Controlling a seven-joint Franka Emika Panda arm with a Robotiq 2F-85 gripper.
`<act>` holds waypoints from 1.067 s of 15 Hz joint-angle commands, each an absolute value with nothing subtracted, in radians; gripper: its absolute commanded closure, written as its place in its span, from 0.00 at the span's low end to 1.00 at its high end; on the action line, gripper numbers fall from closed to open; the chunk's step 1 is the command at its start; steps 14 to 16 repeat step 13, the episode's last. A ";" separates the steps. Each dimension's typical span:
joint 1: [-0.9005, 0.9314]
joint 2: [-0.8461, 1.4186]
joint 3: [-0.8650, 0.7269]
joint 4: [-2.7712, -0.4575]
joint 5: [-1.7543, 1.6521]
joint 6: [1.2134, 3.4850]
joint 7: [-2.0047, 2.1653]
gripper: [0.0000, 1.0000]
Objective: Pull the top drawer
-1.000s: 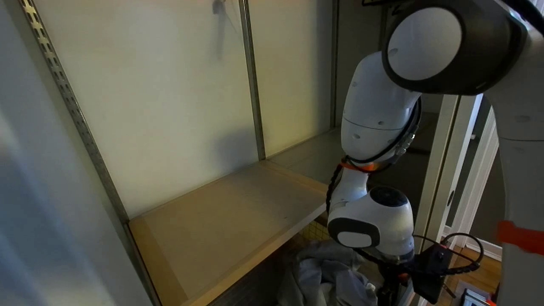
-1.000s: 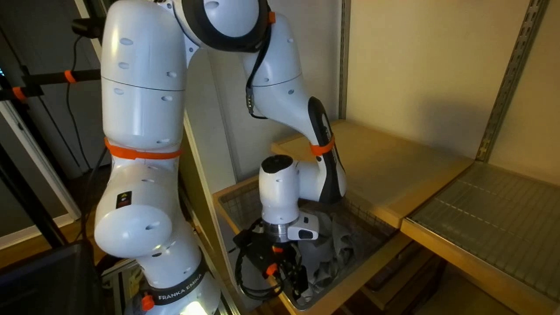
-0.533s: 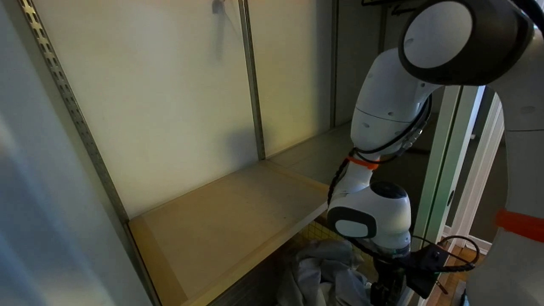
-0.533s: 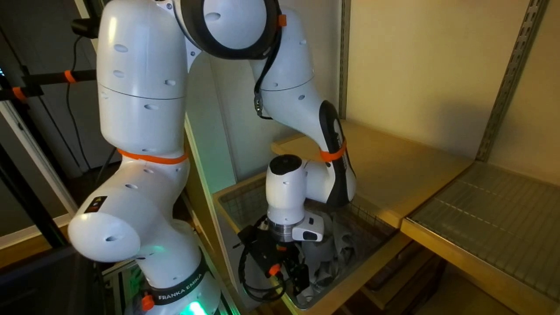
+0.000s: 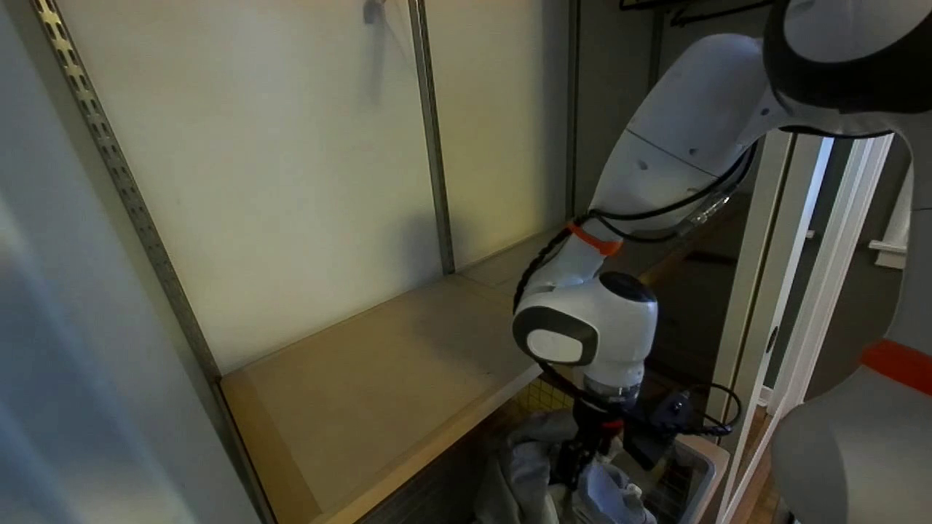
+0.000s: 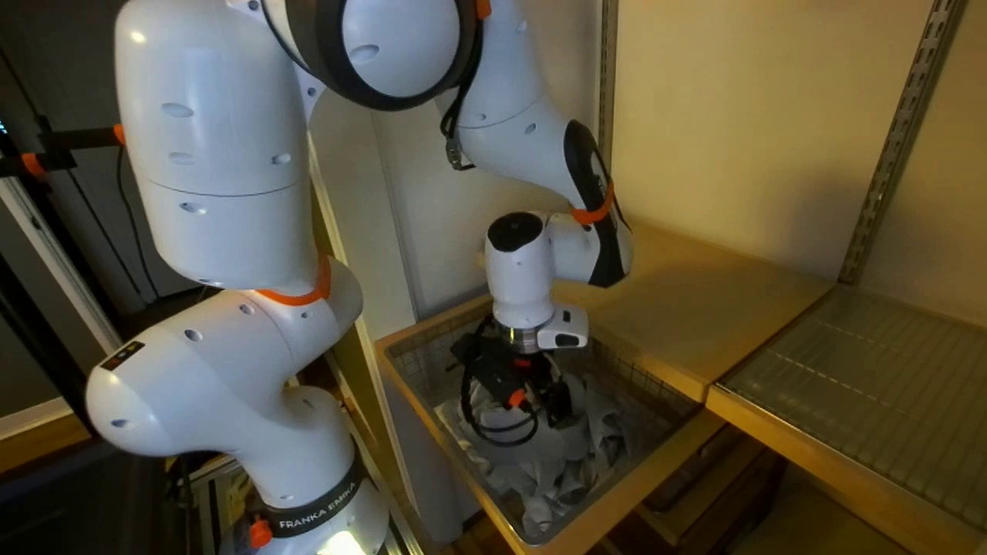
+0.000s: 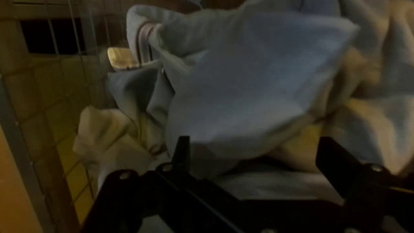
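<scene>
In the wrist view, shows the pincer [image 7: 254, 150] spread wide, pinching nothing. In an exterior view, puts the top drawer [image 6: 640, 479] well out from under the counter [image 6: 709, 304], so seems past the pull. In an exterior view, sets the pincer low over or in the grey cloth [image 5: 526, 466]; likely calls next for lifting clear without snagging, then another tug only if short of full travel.

Metal strips [image 5: 432, 138] line a pale wall [image 5: 277, 182] above a tan shelf [image 5: 364, 393].
</scene>
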State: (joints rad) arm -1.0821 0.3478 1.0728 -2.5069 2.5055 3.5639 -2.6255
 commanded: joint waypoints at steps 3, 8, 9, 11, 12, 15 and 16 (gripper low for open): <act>-1.298 0.447 1.425 -2.335 2.520 3.940 -2.580 0.00; -1.303 0.524 1.546 -2.175 2.520 4.241 -2.466 0.00; -1.273 0.434 1.494 -2.233 2.519 4.138 -2.463 0.00; -1.269 0.438 1.498 -2.209 2.520 4.146 -2.451 0.00; -1.267 0.437 1.493 -2.213 2.520 4.145 -2.451 0.00; -1.267 0.437 1.490 -2.217 2.520 4.144 -2.452 0.00; -1.267 0.437 1.490 -2.217 2.520 4.144 -2.452 0.00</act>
